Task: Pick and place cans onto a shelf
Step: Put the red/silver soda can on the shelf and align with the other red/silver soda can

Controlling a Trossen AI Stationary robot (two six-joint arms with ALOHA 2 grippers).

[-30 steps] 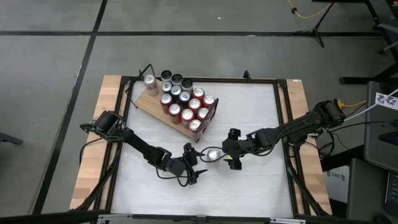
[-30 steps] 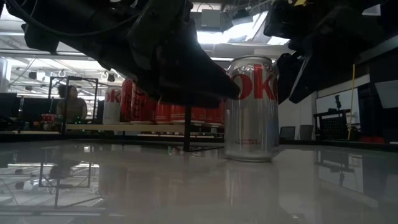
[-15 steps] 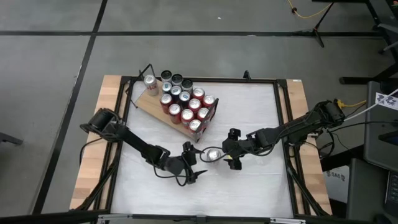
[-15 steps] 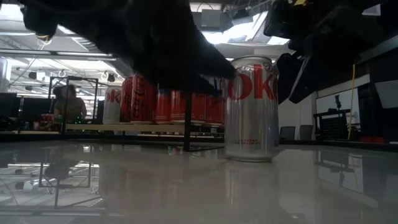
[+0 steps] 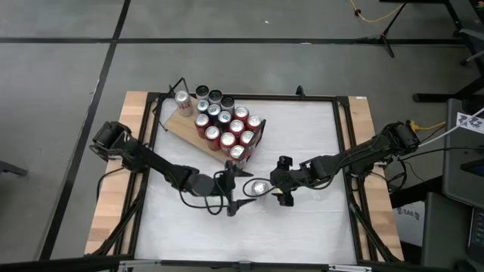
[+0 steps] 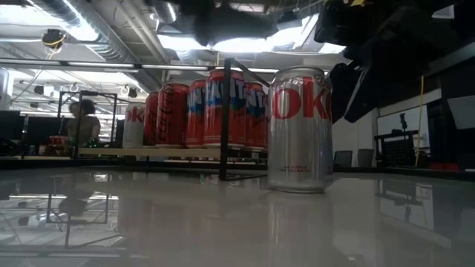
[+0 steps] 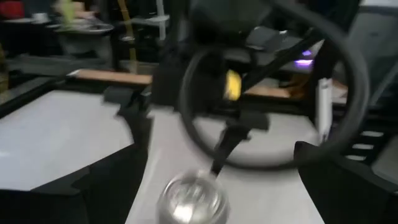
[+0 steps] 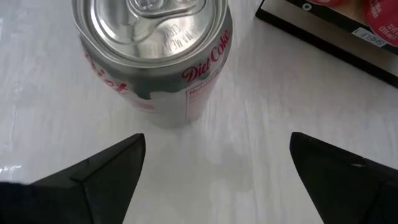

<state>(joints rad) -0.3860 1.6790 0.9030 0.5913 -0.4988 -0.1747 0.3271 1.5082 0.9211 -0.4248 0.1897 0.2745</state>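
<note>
Overhead, the shelf (image 5: 198, 134) carries a packed cluster of cans (image 5: 227, 125), while a silver can (image 5: 259, 187) stands alone on the table (image 5: 302, 227) between the left gripper (image 5: 234, 189) and right gripper (image 5: 278, 180), both spread apart. Low down, the silver can (image 6: 299, 130) stands upright, free. Wrist views show it ungripped.

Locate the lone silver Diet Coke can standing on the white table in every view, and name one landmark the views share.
High view: the Diet Coke can stands just below centre, between the two grippers.
Low view: the can is right of centre, upright, large.
Left wrist view: its blurred top shows at the bottom edge.
Right wrist view: the can fills the upper left.
Shared landmark: the shelf of red cans, seen in the high, low and right wrist views.
</note>
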